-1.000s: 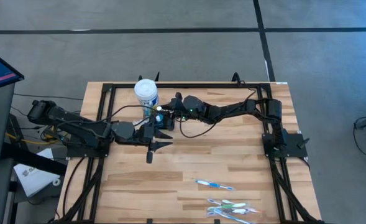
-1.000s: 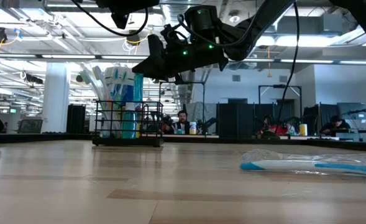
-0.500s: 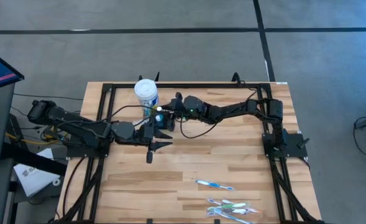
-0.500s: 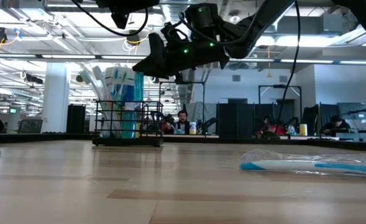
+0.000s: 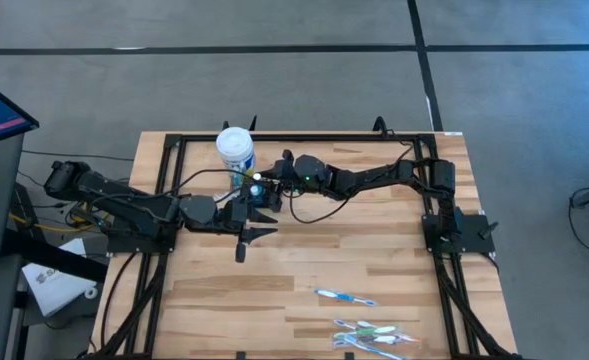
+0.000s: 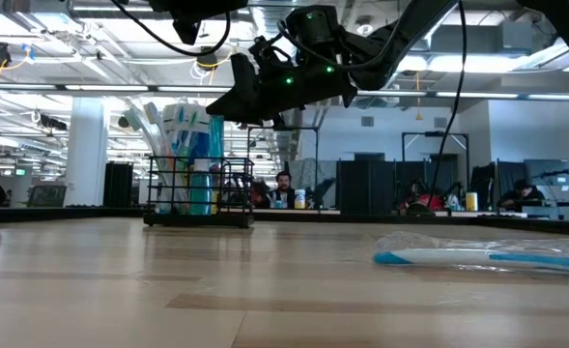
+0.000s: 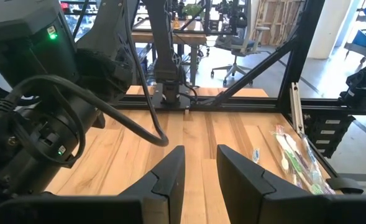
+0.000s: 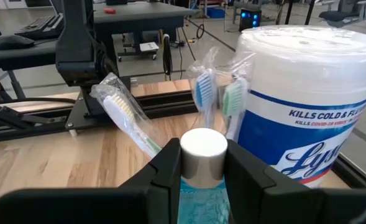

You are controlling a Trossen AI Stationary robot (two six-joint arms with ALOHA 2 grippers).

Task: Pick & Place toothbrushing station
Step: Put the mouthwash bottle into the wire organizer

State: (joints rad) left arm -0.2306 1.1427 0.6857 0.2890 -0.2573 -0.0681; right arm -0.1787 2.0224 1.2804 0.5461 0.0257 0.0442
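Almost no change from a moment ago, only a tiny wobble of the right gripper (image 8: pixel 203 149), seen in the low view. Hangs just beside the white tub (image 5: pixel 235 150) and pinches the white top of a blue bottle (image 8: pixel 201 194), one finger on each side. Right next to the tub too, on the table: the toothbrushing station (image 6: pixel 199 220), with wrapped brushes (image 8: pixel 123 118) standing in it. Not lifted, not moved. A little way from the tub, on the near side of the station: the left gripper (image 7: pixel 199 152), fingers a bit apart and nothing between them. Far from the tub, at the table's other end: more wrapped toothbrushes (image 5: pixel 374 332). Looks like a short wait, so no step forward for the task. Probably needs a lift or a let-go next.
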